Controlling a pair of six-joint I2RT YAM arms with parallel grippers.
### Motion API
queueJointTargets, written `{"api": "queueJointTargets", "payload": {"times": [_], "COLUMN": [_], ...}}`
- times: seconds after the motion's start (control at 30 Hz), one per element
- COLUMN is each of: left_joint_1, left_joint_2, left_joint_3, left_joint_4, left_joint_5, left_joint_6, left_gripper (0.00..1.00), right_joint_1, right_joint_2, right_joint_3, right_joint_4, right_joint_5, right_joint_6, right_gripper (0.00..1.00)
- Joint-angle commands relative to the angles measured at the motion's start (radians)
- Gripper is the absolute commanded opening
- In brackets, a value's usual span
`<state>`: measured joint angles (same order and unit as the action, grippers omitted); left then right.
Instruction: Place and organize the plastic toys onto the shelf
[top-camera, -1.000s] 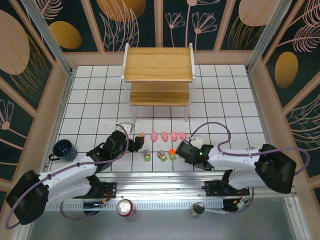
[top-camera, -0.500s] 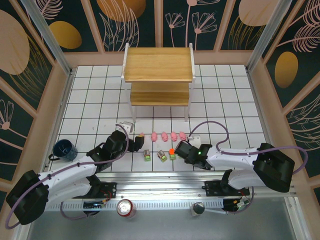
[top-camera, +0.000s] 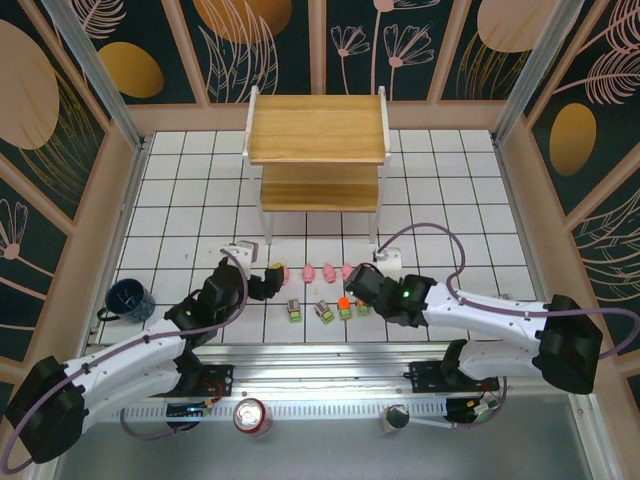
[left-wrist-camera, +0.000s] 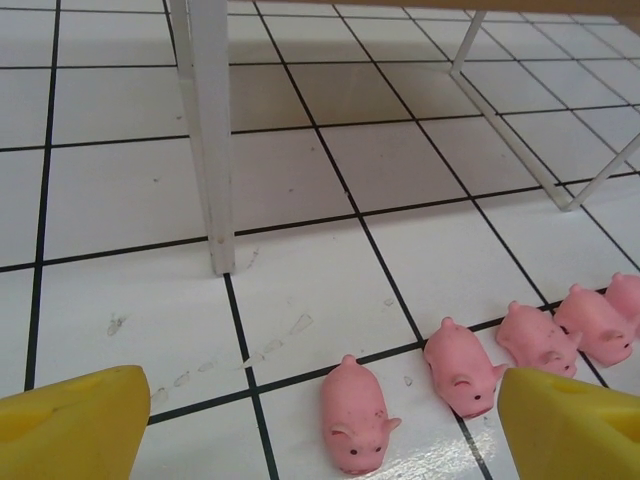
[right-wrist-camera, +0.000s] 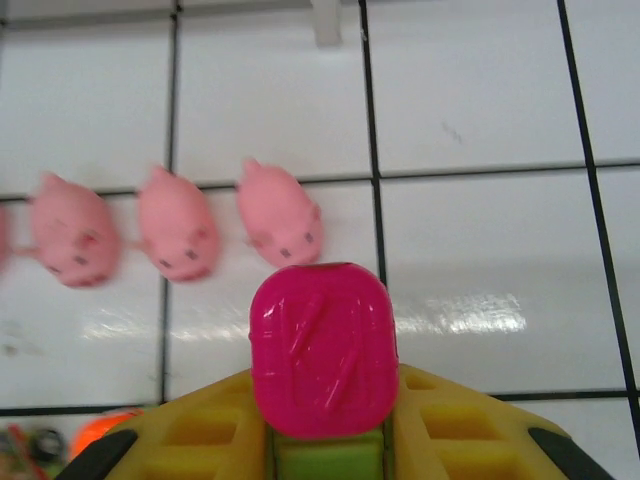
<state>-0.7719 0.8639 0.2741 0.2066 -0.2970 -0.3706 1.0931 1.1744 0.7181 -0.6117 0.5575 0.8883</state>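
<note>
- Your right jaws are clenched on a magenta-topped block (right-wrist-camera: 320, 360). Its green base is pinched between the yellow fingers (right-wrist-camera: 455, 430), and the magenta top stands proud of them.
- That block is at the right end of the pig row, on the arms' side of it and well short of the shelf (top-camera: 316, 128). It is clear of the desk (top-camera: 450, 200).
- Your left jaws are released and spread wide, with nothing gripped. Their yellow fingers (left-wrist-camera: 70, 430) frame the left end of the pig row from the near side.
- Five pink pigs (left-wrist-camera: 357, 417) stand in a row on the desk, snouts toward the arms, just in front of the shelf's white front leg (left-wrist-camera: 210, 130).
- Four more blocks (top-camera: 326, 313) lie in a loose line on the desk, nearer the arm bases than the pigs. One has an orange top (top-camera: 344, 302).
- The shelf stands at the far middle of the desk.
- A dark blue mug (top-camera: 130, 298) sits at the desk's left edge.
</note>
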Motion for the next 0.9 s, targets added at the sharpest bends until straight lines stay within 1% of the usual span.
{"api": "queueJointTargets", "payload": {"times": [0.0, 0.27, 0.47, 0.67, 0.87], "left_joint_1": [-0.006, -0.006, -0.006, -0.006, -0.006], "left_joint_2": [0.044, 0.072, 0.064, 0.05, 0.062], "left_joint_3": [0.025, 0.007, -0.004, -0.015, -0.012], "left_joint_4": [0.048, 0.122, 0.136, 0.144, 0.146], "left_joint_5": [-0.005, 0.033, 0.042, 0.042, 0.047], "left_joint_6": [0.037, 0.069, 0.072, 0.072, 0.07], "left_gripper": [0.91, 0.93, 0.93, 0.94, 0.95], "right_joint_1": [0.005, -0.035, -0.114, -0.192, -0.239], "right_joint_2": [0.004, 0.082, 0.162, 0.213, 0.263], "right_joint_3": [0.097, 0.287, 0.398, 0.458, 0.507], "right_joint_4": [-0.063, -0.02, 0.025, 0.077, 0.115], "right_joint_5": [0.099, 0.139, 0.13, 0.088, 0.062], "right_joint_6": [-0.034, -0.169, -0.266, -0.337, -0.38], "right_gripper": [0.2, 0.19, 0.18, 0.18, 0.18]}}
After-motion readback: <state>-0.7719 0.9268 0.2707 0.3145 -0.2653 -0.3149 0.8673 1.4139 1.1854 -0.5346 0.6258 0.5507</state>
